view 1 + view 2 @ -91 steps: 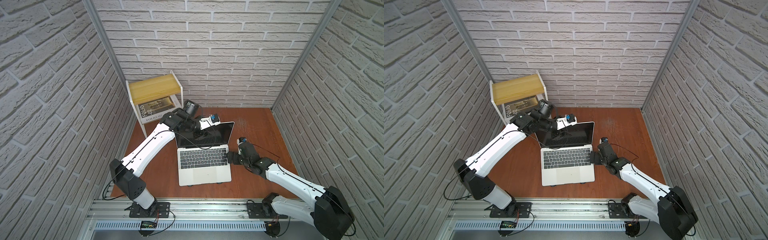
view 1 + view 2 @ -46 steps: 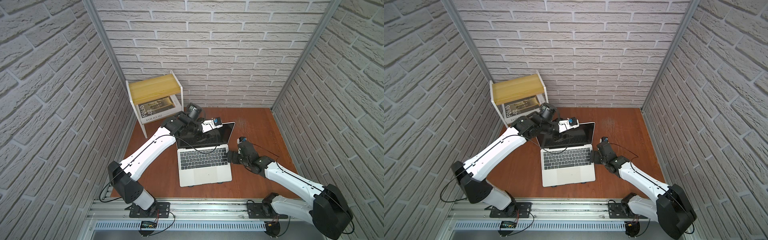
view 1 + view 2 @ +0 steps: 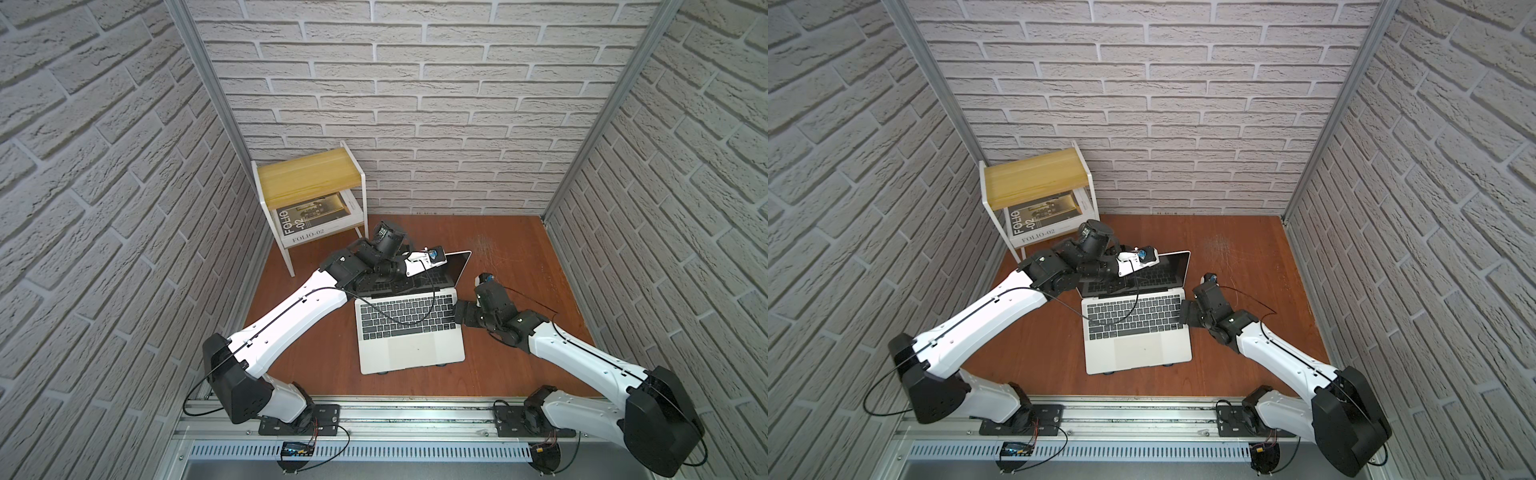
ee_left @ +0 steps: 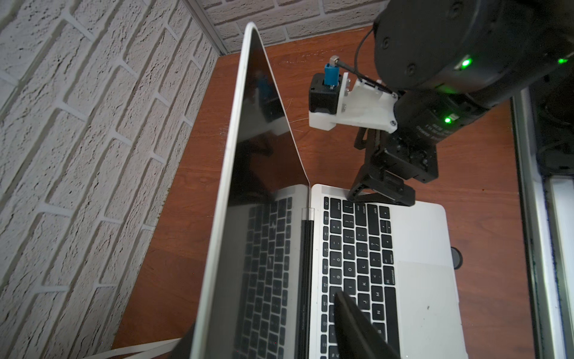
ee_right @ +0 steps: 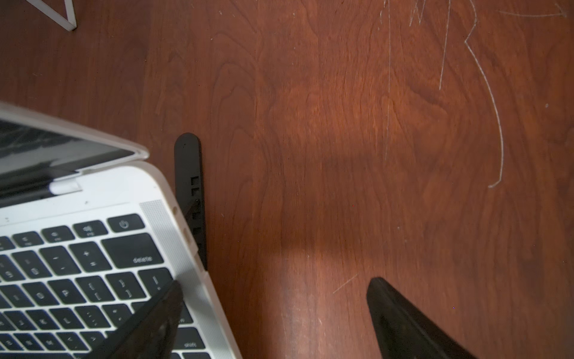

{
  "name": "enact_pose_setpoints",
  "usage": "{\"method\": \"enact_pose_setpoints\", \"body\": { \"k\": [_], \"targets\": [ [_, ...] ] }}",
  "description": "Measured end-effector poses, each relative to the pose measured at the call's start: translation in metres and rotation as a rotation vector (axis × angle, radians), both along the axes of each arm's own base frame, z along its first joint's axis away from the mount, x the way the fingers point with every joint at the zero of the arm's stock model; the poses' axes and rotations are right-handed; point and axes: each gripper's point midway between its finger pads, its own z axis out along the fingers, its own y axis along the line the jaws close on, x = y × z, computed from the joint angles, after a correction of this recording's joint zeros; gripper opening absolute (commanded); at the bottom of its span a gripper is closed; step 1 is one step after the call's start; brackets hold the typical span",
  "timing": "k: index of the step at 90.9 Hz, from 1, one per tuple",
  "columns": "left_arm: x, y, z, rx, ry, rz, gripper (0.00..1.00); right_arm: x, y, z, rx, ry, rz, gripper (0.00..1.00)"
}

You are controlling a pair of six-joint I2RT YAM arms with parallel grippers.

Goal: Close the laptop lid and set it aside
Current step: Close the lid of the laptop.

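The silver-white laptop [image 3: 411, 345] [image 3: 1138, 345] sits open mid-table, keyboard up. Its lid [image 3: 451, 270] [image 4: 257, 155] stands roughly upright. My left gripper [image 4: 264, 314] is open and straddles the lid's top edge [image 3: 1167, 268]: one finger [image 4: 357, 326] hangs over the keyboard, the other sits behind the lid, mostly hidden. My right gripper [image 5: 275, 283] [image 3: 459, 313] stands wide open at the laptop's right edge, with one finger [image 5: 155, 314] over the keys and the other above bare wood. It holds nothing.
A black stand bar [image 5: 189, 174] shows under the laptop's right side. A white side table with a yellow top [image 3: 307, 183] holds the FOLIO-02 book [image 3: 309, 226] at the back left. Brick walls close in on three sides. A metal rail [image 3: 415, 411] runs along the front.
The lid has tipped further toward the keyboard. My left gripper has moved a little with the lid's top edge. The right arm has stayed where it was.
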Motion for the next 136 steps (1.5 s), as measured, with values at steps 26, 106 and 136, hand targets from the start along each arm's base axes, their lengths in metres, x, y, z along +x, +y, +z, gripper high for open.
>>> {"method": "enact_pose_setpoints", "body": {
  "k": [26, 106, 136],
  "targets": [
    [-0.007, -0.003, -0.002, -0.021, -0.005, 0.01, 0.58, -0.001, -0.002, 0.0, 0.002, 0.004, -0.011, 0.96],
    [-0.023, -0.009, -0.008, -0.05, -0.006, 0.033, 0.61, -0.034, -0.026, 0.051, -0.007, -0.036, 0.011, 0.96],
    [-0.019, -0.017, -0.007, -0.081, -0.069, 0.003, 0.6, -0.037, -0.038, 0.054, -0.014, -0.052, -0.032, 0.97]
  ]
}}
